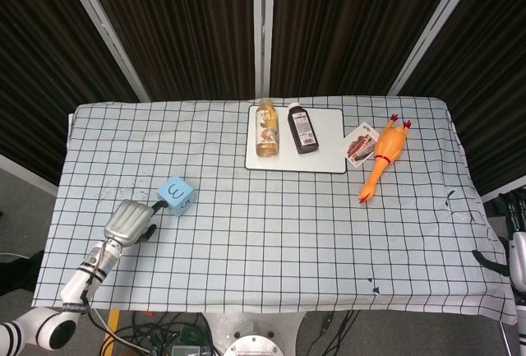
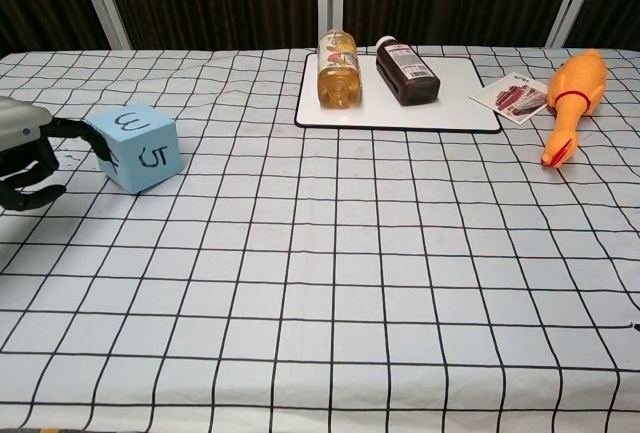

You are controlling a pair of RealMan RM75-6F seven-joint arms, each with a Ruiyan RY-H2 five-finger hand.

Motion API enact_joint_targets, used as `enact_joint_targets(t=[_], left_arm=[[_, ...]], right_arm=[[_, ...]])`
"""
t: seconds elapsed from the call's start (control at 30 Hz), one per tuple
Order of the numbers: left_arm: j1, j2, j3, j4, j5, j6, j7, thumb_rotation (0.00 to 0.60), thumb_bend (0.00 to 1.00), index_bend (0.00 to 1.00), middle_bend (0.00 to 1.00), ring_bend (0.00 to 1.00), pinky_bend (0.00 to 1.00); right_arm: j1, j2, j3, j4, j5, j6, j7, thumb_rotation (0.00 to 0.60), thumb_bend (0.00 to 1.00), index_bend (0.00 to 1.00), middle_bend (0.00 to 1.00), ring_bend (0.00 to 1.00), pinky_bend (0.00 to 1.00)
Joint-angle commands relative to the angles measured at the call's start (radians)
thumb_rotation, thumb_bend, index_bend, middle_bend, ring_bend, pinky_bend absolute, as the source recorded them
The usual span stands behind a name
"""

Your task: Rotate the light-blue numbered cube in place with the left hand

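The left hand [image 1: 127, 221] lies low on the checked tablecloth [image 1: 271, 241] near its left edge, and in the chest view [image 2: 22, 153] its dark fingers [image 2: 30, 185] are curled loosely with nothing inside them. One finger [image 2: 72, 127] reaches out straight and touches the left face of the light-blue numbered cube [image 2: 135, 146]. The cube [image 1: 176, 195] stands on the cloth just beside the hand, a corner turned toward the chest camera, with 3 on top and 5 on the front right face. The right hand is out of sight in the chest view and partly in sight at the right edge of the head view. Well apart, at the far edge, a white tray [image 1: 327, 138] carries an amber bottle [image 1: 266, 127] and a dark bottle [image 1: 302, 128]; a rubber chicken [image 1: 384, 155] lies to its right
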Motion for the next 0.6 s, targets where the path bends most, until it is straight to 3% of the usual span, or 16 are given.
enact_joint_targets(t=[0.03,0.6], left_arm=[[-0.016,0.012,-0.008,0.009,-0.009,-0.015,-0.004,0.6,0.42,0.25,0.83,0.82,0.78],[-0.13,0.054,-0.035,0.05,-0.139,-0.159,0.069,0.6,0.43,0.24,0.83,0.82,0.78]], right_arm=[[0.001,-0.001,0.0,-0.001,0.002,-0.002,-0.002,0.6,0.0,0.0,0.0,0.0,0.0],[0.004,-0.009,0.003,0.005,0.022,-0.016,-0.01,0.6,0.0,0.0,0.0,0.0,0.0]])
